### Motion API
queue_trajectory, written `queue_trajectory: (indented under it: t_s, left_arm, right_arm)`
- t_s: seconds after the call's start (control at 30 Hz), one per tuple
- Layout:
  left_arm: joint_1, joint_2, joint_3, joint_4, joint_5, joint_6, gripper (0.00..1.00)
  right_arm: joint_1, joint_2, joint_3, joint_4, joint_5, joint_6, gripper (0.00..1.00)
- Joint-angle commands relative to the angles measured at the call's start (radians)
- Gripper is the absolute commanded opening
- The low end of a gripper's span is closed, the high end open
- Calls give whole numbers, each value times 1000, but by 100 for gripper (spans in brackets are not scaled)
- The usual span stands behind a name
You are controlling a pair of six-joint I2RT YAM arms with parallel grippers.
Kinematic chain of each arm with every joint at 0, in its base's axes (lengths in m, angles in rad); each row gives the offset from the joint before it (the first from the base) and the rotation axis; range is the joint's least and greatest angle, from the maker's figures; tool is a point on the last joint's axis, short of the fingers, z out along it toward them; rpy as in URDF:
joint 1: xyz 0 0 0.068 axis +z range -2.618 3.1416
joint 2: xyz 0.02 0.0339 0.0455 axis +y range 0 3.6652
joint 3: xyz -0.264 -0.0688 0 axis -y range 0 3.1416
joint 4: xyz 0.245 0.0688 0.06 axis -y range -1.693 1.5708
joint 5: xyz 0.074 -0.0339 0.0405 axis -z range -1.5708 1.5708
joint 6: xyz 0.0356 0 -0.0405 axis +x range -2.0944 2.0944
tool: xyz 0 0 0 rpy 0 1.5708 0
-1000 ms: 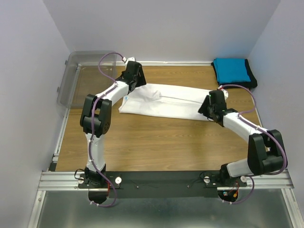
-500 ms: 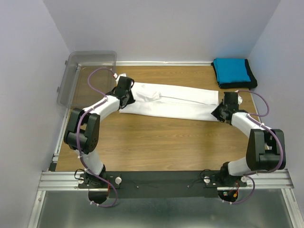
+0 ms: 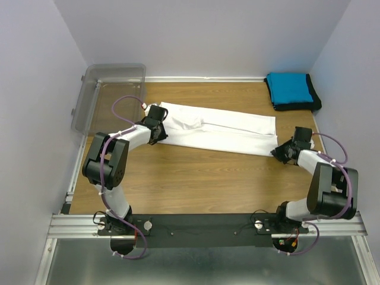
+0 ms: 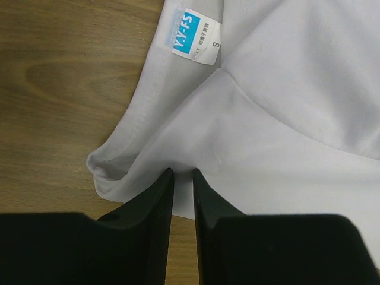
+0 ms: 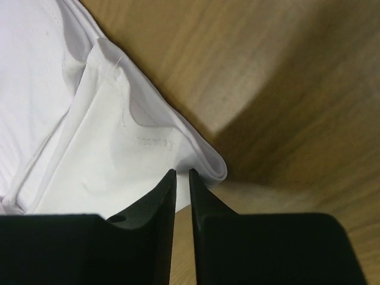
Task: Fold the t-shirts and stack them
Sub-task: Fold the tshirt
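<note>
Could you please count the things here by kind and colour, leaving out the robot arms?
white shirt: 1
blue shirt: 1
black shirt (under the blue one, only its edge shows): 1
clear bin: 1
Total: 4

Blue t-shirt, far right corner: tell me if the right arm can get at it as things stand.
Probably not yet. The right tool is pinched on a corner of the white t-shirt and would have to let go first. Otherwise, bare table lies between it and the blue t-shirt.
</note>
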Motion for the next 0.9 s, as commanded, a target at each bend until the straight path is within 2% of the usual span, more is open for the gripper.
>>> queue_trajectory:
  t_s: [0.0,0.07,0.13,0.27,0.3,0.37,0.47,0.63,0.87]
  left_arm:
    - [11,9,-61,-59,-37,-25,27]
    - [15,9,-55,-71,-46,-21,28]
    - [15,3,-39,-79,-49,-16,33]
    - [-15,-30,49,-94,-38,15,53]
    - [-26,-35,68,-111,-40,18,60]
    - [-55,-49,119,-129,-40,10,65]
    - [-81,-70,159,-143,-38,-19,66]
    - [-133,-31,192,-140,-23,-53,61]
    - [-140,115,258,-117,-14,-90,57]
  right_arm:
    - [-21,-49,-100,-213,9,46,24]
    - [-21,-114,-109,-225,6,40,26]
    - [-21,-152,-90,-231,-15,-38,29]
    - [16,-172,27,-289,7,-152,32]
    - [68,-174,80,-297,24,-190,35]
    - [172,-152,134,-305,65,-230,37]
    - [274,-89,242,-314,73,-320,43]
    - [427,78,320,-326,115,-437,43]
    - [493,205,345,-349,141,-469,44]
